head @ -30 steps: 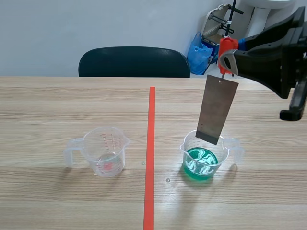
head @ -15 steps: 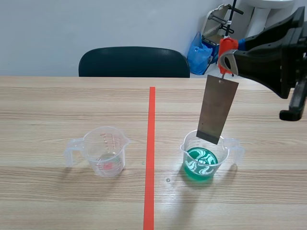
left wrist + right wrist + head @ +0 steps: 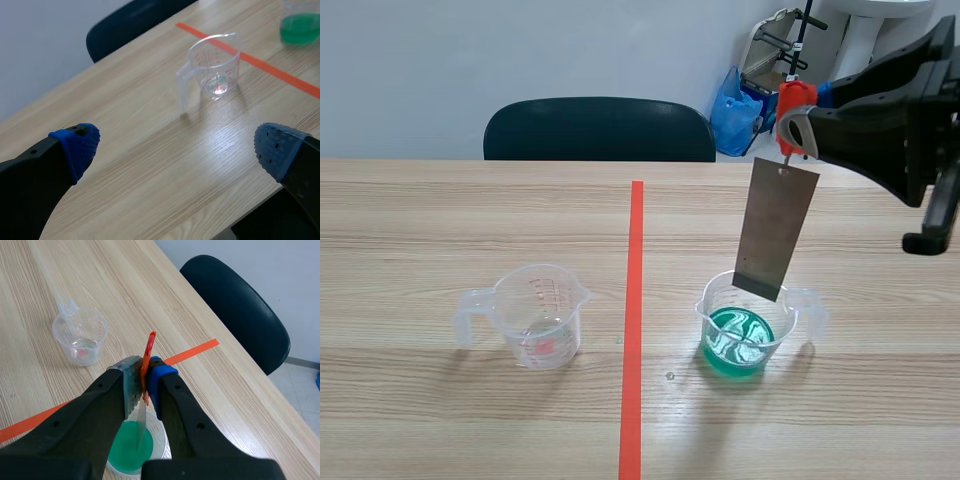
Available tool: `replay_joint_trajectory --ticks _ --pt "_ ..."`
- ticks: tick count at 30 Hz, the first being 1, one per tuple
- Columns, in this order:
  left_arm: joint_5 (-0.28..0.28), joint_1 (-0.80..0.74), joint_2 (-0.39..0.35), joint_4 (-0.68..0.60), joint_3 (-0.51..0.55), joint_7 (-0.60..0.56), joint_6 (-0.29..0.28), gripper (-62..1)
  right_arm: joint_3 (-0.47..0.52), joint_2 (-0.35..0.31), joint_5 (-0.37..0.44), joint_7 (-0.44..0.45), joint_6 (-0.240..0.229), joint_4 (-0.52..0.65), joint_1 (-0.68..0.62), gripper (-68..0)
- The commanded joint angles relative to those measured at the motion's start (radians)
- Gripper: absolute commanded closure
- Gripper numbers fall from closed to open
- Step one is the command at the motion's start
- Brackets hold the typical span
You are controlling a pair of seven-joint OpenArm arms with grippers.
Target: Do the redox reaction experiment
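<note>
A grey metal plate (image 3: 776,230) hangs upright from a red clip (image 3: 792,105), and my right gripper (image 3: 805,125) is shut on that clip. The plate's lower edge is level with the rim of a clear cup of green liquid (image 3: 750,325), above the liquid. In the right wrist view the clip (image 3: 148,352) is pinched between the fingers, with the plate (image 3: 141,427) over the green cup (image 3: 131,452). A nearly empty clear cup (image 3: 535,315) stands left of the tape line. My left gripper (image 3: 177,150) is open, well back from that cup (image 3: 215,67).
An orange-red tape line (image 3: 634,320) runs down the middle of the wooden table. A dark chair (image 3: 600,128) stands behind the far edge, with a blue bag (image 3: 735,110) on the floor beyond. Bare wood lies between the two cups.
The plate has stayed almost still with the right gripper. Both cups have stayed in place.
</note>
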State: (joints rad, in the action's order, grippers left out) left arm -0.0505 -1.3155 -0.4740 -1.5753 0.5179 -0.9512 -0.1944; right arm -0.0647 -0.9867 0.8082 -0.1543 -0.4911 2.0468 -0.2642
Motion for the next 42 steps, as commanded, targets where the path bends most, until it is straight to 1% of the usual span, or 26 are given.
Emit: replay_joint_trajectory --ticks 1,3,6,8,11,13,42 --pt "-0.014 -0.001 -0.003 -0.016 0.010 -0.011 -0.002 -62.3 0.018 -0.005 0.008 0.019 0.004 0.004 0.010 -0.6" --pt "-0.029 -0.001 -0.004 -0.016 0.010 -0.009 0.002 -62.3 0.018 -0.005 0.008 0.020 0.004 0.004 0.010 -0.6" --pt "-0.065 -0.001 -0.003 -0.016 0.010 -0.026 0.031 -62.3 0.018 -0.005 0.008 0.023 0.004 0.004 0.010 -0.6" --pt "-0.073 -0.001 -0.003 -0.016 0.010 -0.040 0.054 -62.3 0.018 -0.005 0.008 0.023 0.004 0.004 0.010 -0.6" --pt "-0.071 -0.001 -0.003 -0.016 0.010 -0.051 0.053 -62.3 0.018 -0.005 0.008 0.023 0.004 0.004 0.010 -0.6" --pt "-0.057 -0.001 -0.003 -0.016 0.010 -0.050 0.053 -62.3 0.018 -0.005 0.008 0.023 0.004 0.004 0.010 -0.6" --pt "-0.057 -0.001 -0.003 -0.014 0.010 -0.035 0.053 -62.3 0.018 -0.005 0.011 0.023 0.004 0.004 0.010 -0.6"
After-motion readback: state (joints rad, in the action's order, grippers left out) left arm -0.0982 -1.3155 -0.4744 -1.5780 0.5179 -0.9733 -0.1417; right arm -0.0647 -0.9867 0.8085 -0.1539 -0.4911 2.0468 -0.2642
